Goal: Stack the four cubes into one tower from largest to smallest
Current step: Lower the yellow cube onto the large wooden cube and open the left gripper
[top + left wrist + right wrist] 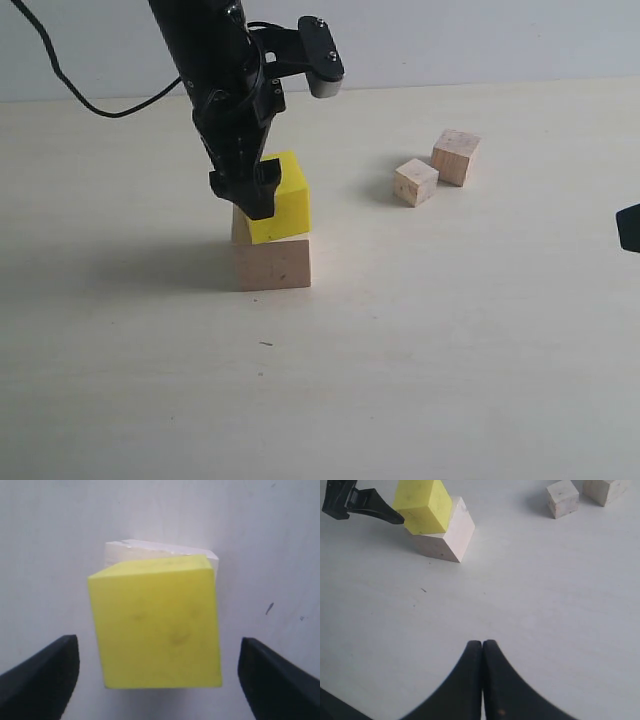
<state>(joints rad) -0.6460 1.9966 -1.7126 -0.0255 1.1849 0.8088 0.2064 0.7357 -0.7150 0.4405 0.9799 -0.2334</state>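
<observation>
The bright yellow cube (285, 200) rests askew on the large pale wood cube (272, 264), which stands on the table at left of centre. My left gripper (255, 195) hangs at the yellow cube's near-left side. In the left wrist view it is open (157, 642), with a gap between each black finger and the yellow cube (155, 625). The wood base (150, 547) peeks out behind it. Two small bare wood cubes (416, 182) (456, 156) sit side by side at the back right. My right gripper (482, 644) is shut and empty, high over bare table.
Only a black tip of the right arm (630, 228) shows at the exterior view's right edge. A black cable (60, 80) trails across the back left of the pale table (400, 380). A wall runs along the far edge.
</observation>
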